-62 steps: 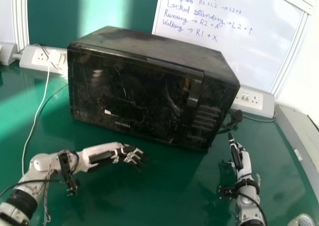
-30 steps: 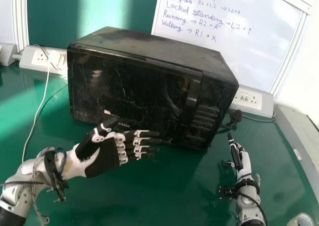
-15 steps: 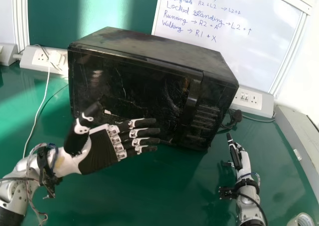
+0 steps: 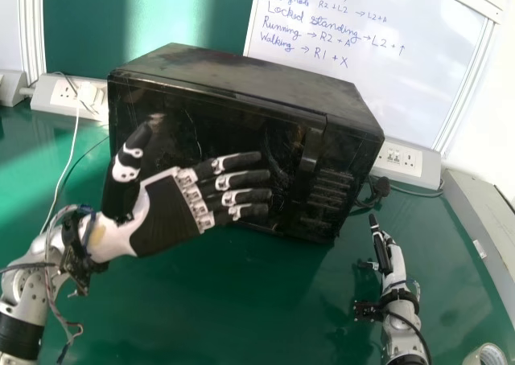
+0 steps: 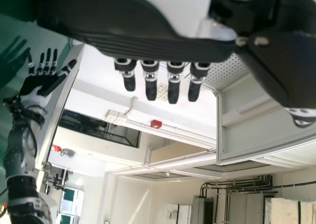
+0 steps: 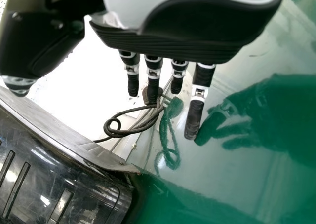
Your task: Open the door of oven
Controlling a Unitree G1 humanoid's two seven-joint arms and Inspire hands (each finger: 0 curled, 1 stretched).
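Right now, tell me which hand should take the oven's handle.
Probably the left hand: open in front of the door, fingers pointing toward the handle. The right hand sits off to the right of the oven.

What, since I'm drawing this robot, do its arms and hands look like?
The left hand and right hand combine white shells with ribbed black palms and black-and-white fingers. The arms are rounded and silver-grey with black sections; thin cables loop along the left one.

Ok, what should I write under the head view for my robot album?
Robot's open left hand in front of a closed black microwave oven, its right hand off to the right.
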